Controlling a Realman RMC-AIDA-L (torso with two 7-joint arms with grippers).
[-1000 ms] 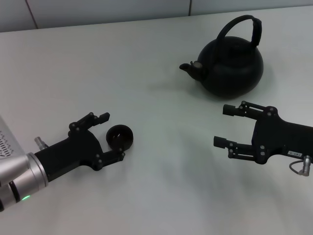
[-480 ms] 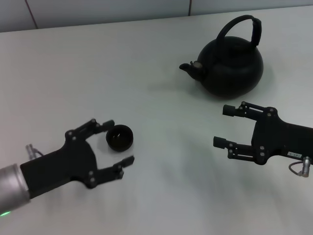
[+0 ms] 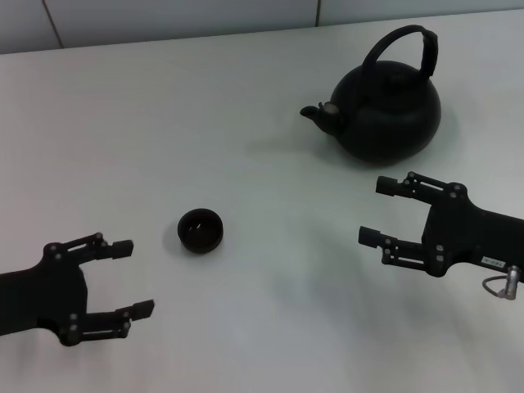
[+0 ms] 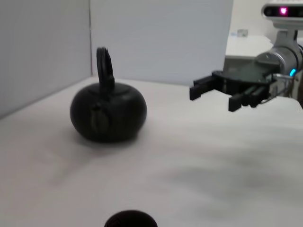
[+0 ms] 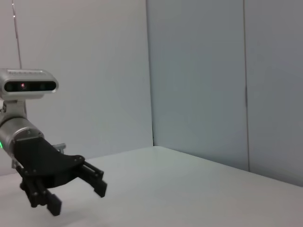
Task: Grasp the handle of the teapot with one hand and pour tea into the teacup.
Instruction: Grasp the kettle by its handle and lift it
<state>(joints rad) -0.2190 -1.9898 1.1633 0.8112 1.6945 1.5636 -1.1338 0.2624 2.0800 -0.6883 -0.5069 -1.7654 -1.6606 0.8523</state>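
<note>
The matte-black teapot (image 3: 389,110) stands at the back right of the table, spout to the left, its arched black handle (image 3: 405,41) upright. It also shows in the left wrist view (image 4: 108,111). The small dark teacup (image 3: 201,230) stands alone left of centre; its rim shows in the left wrist view (image 4: 130,219). I see no tea. My left gripper (image 3: 133,277) is open and empty, at the front left, apart from the cup. My right gripper (image 3: 378,211) is open and empty, in front of the teapot, also seen in the left wrist view (image 4: 212,92).
The white table (image 3: 270,196) ends at a pale wall (image 3: 164,16) behind. The right wrist view shows my left gripper (image 5: 78,189) and white partition walls (image 5: 199,80).
My left gripper has let go of the teacup and drawn back toward the front left. The cup stays in place. The right arm and teapot have hardly moved.
</note>
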